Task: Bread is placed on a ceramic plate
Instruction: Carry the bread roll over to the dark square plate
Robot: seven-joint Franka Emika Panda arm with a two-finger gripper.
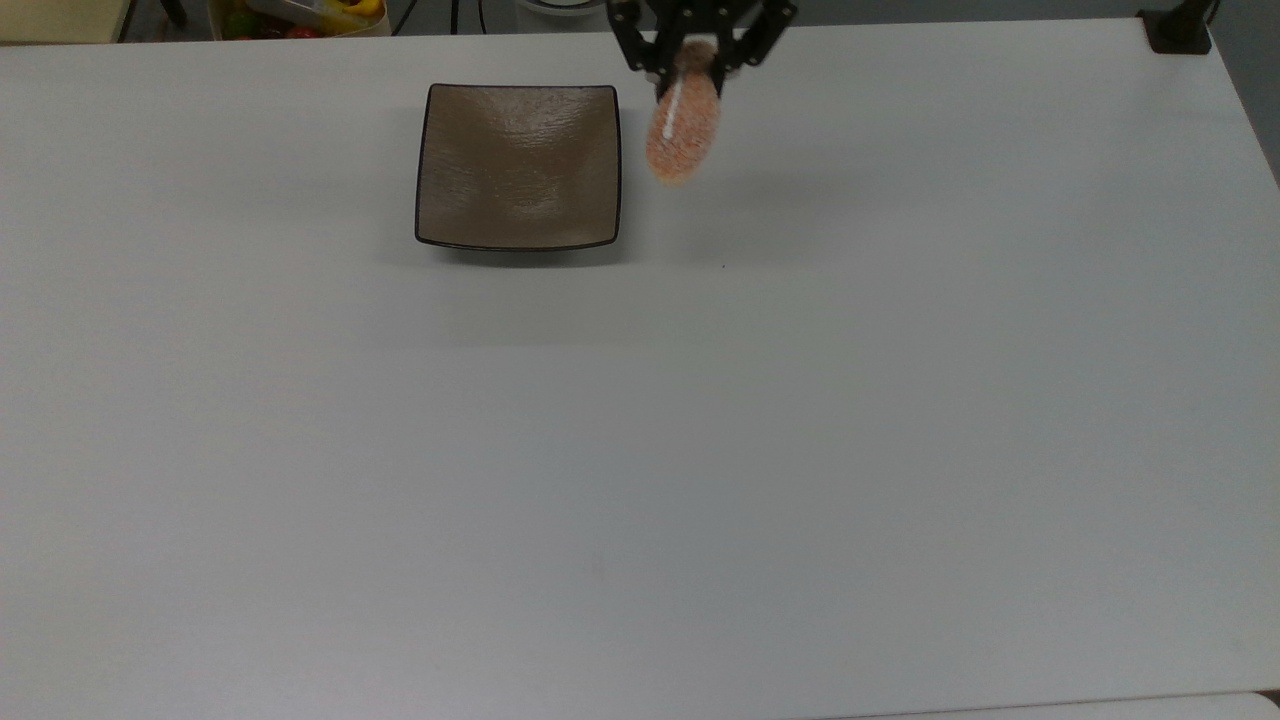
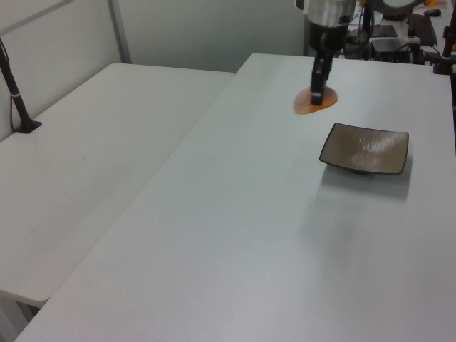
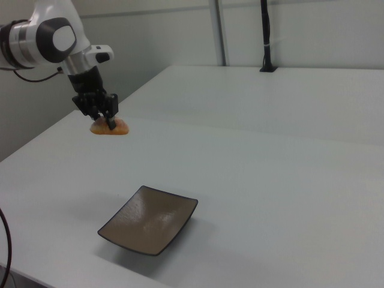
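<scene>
Above the white table (image 1: pixel 800 450), jaws pinch the bread (image 1: pixel 682 125) across its middle, beside the ceramic plate (image 1: pixel 518 165).

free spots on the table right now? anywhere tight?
Most of the white table is bare: everything on the top view's bottom and right of the ceramic plate. The plate is empty too. Only tight strip: beside the plate's right edge, where the tool holds the bread.
</scene>
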